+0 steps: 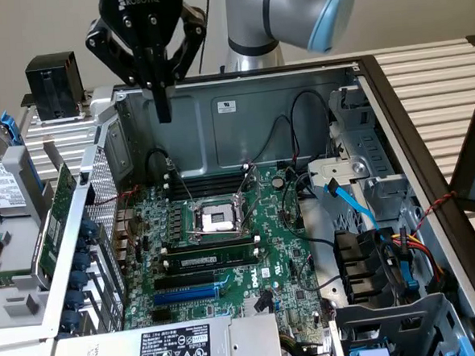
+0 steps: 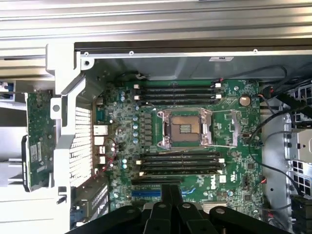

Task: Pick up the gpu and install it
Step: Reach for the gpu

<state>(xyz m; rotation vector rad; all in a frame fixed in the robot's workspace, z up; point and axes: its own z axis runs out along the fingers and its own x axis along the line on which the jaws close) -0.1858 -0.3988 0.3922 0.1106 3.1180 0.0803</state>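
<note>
The gpu (image 1: 62,206) is a green card standing on edge just outside the open computer case, at the exterior view's left, beside the perforated rear panel. In the wrist view the gpu (image 2: 40,131) lies beside the case wall, with a dark part along its outer edge. My gripper (image 1: 162,110) hangs high over the case's far wall, fingers shut together with nothing between them. From the wrist the gripper (image 2: 170,189) sits over the motherboard (image 2: 234,161) near the blue slot (image 2: 146,193). The gpu is well off to the side of it.
The motherboard (image 1: 226,251) carries an open CPU socket (image 1: 216,220), memory sticks and a blue slot (image 1: 186,295). A power supply (image 1: 175,347) lies at the near edge. Drive cages and loose cables (image 1: 403,248) crowd the exterior view's right. A hard drive (image 1: 0,184) sits far left.
</note>
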